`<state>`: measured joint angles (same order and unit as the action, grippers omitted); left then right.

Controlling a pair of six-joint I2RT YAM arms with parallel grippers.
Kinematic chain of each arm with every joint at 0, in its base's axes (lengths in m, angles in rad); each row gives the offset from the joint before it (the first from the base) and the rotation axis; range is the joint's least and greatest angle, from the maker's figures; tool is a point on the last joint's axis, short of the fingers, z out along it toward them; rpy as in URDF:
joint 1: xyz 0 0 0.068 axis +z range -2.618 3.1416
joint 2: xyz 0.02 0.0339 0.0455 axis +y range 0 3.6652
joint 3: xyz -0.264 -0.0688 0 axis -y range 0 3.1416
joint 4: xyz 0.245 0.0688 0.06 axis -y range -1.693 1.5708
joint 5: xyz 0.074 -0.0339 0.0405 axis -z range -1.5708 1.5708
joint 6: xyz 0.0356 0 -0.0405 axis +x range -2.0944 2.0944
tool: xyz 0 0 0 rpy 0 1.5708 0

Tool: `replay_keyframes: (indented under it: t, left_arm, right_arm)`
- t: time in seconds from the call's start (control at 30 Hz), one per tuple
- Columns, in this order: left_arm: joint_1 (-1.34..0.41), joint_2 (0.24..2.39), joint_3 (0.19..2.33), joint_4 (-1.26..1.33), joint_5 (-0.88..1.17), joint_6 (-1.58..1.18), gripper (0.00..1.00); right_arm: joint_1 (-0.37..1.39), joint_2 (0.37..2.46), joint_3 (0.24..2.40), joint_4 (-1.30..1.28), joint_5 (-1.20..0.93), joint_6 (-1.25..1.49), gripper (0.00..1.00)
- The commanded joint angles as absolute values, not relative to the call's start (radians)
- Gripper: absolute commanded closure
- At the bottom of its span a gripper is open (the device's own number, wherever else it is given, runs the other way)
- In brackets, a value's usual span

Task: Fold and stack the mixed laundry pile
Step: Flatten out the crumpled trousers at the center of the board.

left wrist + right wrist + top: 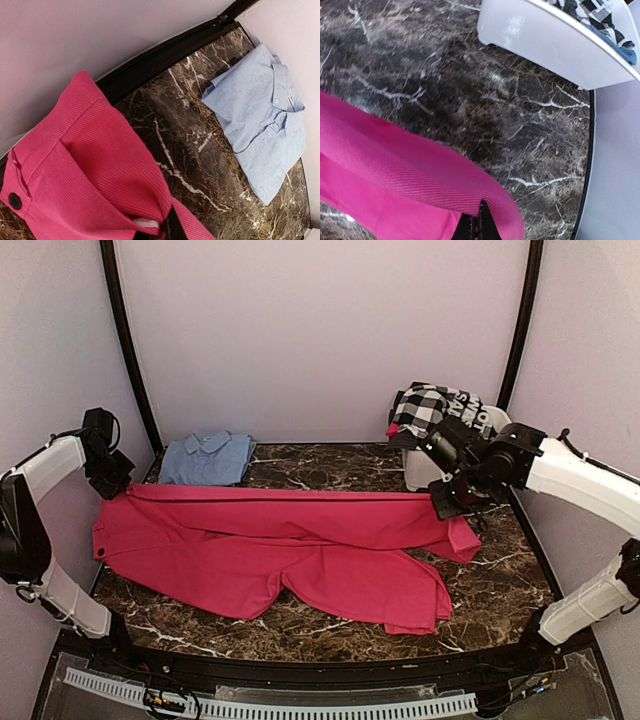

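Magenta-pink trousers point(280, 545) lie spread across the marble table, the far edge held up between my grippers. My left gripper point(112, 480) is shut on the waistband end point(75, 170), where a dark button point(15, 201) shows. My right gripper point(447, 502) is shut on the leg end point(420, 175). A folded light-blue shirt point(208, 457) lies at the back left and also shows in the left wrist view point(262, 117). A black-and-white checked garment point(432, 406) hangs out of the white tub point(420, 468). No navy sheet shows.
The white tub's wall point(545, 45) stands close beyond my right gripper. Black frame posts point(128, 340) rise at both back corners. The table's dark rim point(165, 55) runs behind the left gripper.
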<state>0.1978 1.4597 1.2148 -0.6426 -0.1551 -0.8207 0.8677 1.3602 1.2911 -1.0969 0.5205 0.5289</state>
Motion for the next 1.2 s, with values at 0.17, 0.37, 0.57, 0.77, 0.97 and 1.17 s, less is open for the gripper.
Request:
replay_keyframes:
  t: [0.17,0.37,0.57,0.77,0.97,1.17]
  left_arm:
    - [0.168,1.608,1.355,-0.525,-0.108,-0.774,1.00]
    - [0.139,1.742,1.519,-0.539,-0.111,-0.738,0.91]
    - [0.119,1.867,1.711,-0.720,-0.140,-0.669,0.41]
    - [0.054,1.582,1.433,-0.568,-0.122,-0.613,0.20]
    - [-0.029,1.374,1.174,-0.585,-0.056,-0.663,0.20]
    - [-0.150,1.208,0.984,-0.620,-0.061,-0.802,0.21]
  right_arm:
    - [0.491,1.475,1.283,-0.707,0.536,0.145,1.00]
    - [0.388,1.691,1.378,-0.606,0.469,0.060,1.00]
    - [0.365,1.706,1.423,-0.676,0.414,0.103,0.29]
    - [0.399,1.410,1.266,-0.629,-0.058,0.159,0.23]
    - [0.609,1.325,1.093,-0.646,-0.255,0.217,0.24]
    - [0.890,1.382,0.990,-0.656,-0.214,0.313,0.25]
